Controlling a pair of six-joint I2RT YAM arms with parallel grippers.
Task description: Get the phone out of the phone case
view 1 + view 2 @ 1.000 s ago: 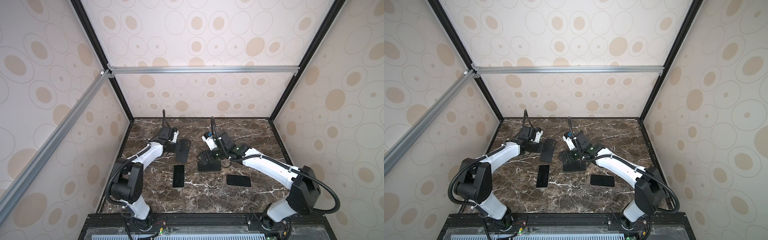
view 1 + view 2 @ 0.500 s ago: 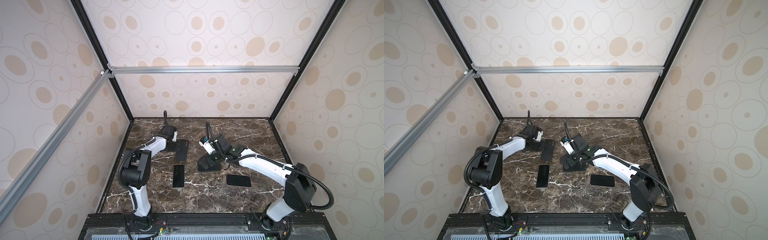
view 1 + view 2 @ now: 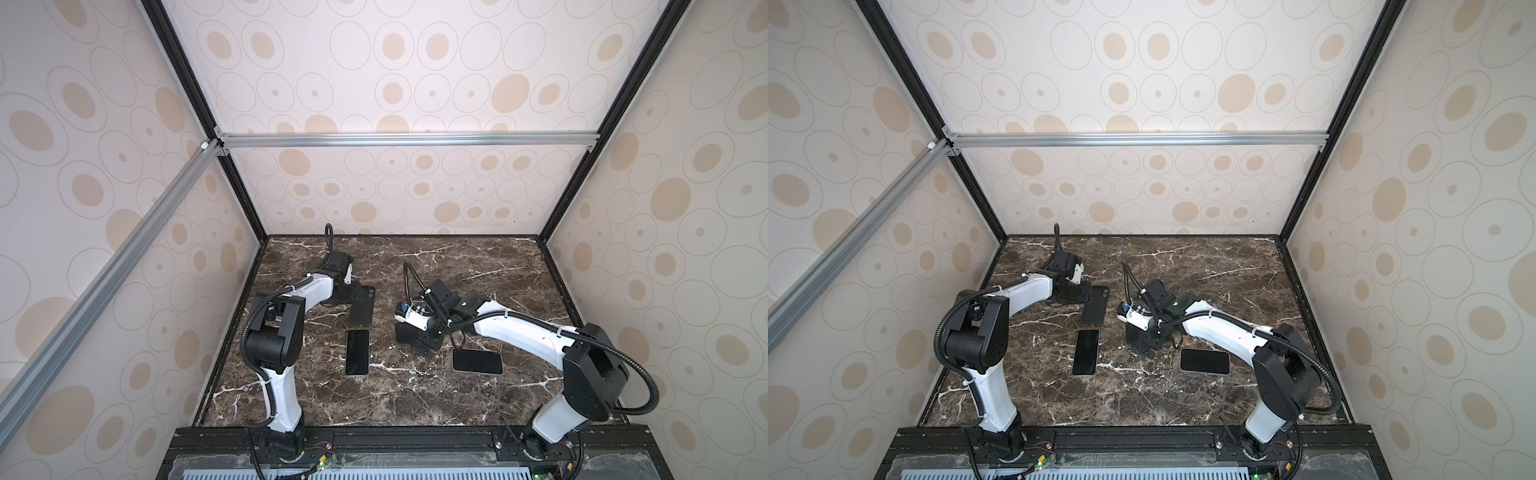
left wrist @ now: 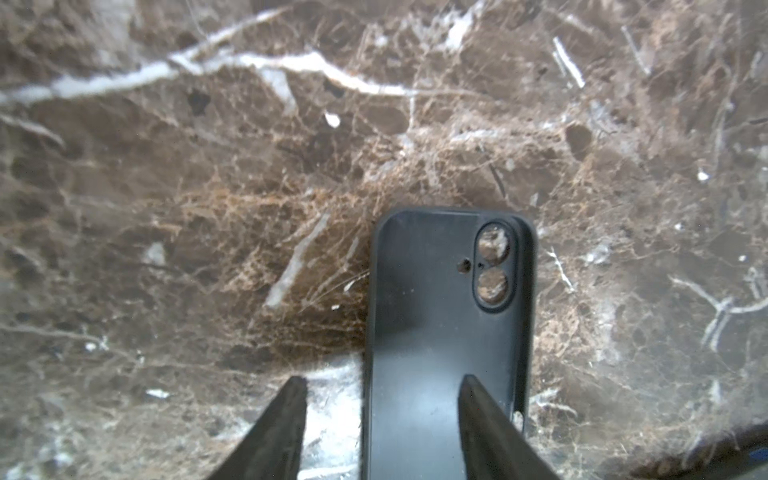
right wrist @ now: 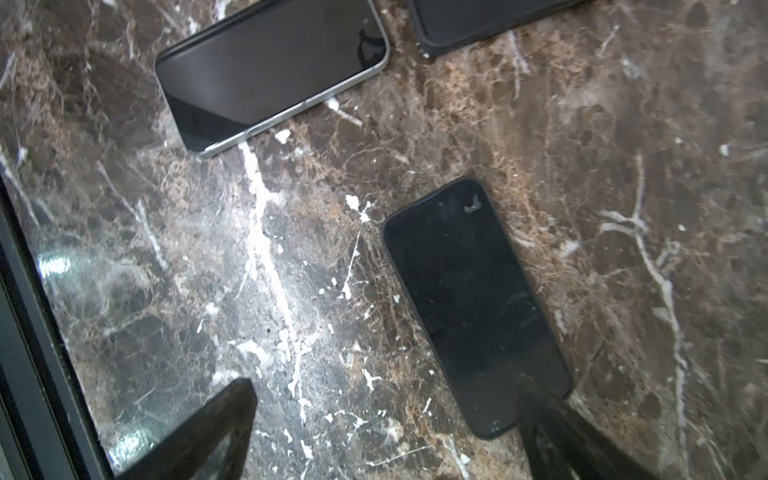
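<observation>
The left gripper (image 4: 382, 379) was clenched a second ago; now its fingers (image 4: 282, 428) stand apart and it grasps nothing. One finger hangs over the phone case (image 4: 440, 332), the other over the marble table (image 4: 187, 208) just beside the case's long edge. The left arm (image 3: 320, 291) has changed too: its lower links stand more upright than a second ago. The case lies a little shifted and turned, flat and empty, with marble showing through its two lens holes (image 4: 493, 266). The edge of the left wrist view cuts off its near end, and in both top views the gripper's dark tips are hard to tell from the dark case (image 3: 362, 309).

Just in front of the case and apart from it, the silver-edged phone (image 3: 357, 352) lies screen up, unmoved.

Farther right, a black-rimmed phone (image 5: 473, 299) lies flat beneath the right gripper (image 5: 386, 380). In both top views the gripper covers all of it but one dark end (image 3: 402, 332), and I cannot tell whether the black rim is a case. The right gripper is spread wide as before and holds nothing. One finger is over the phone's near end (whether they touch cannot be told) and the other is over bare marble. The right wrist view shows only a corner of the empty case (image 5: 478, 16), cut off at the frame.

At far right a third phone (image 3: 477, 360) lies crosswise, screen up, well apart from the rest and in the same place as before.
</observation>
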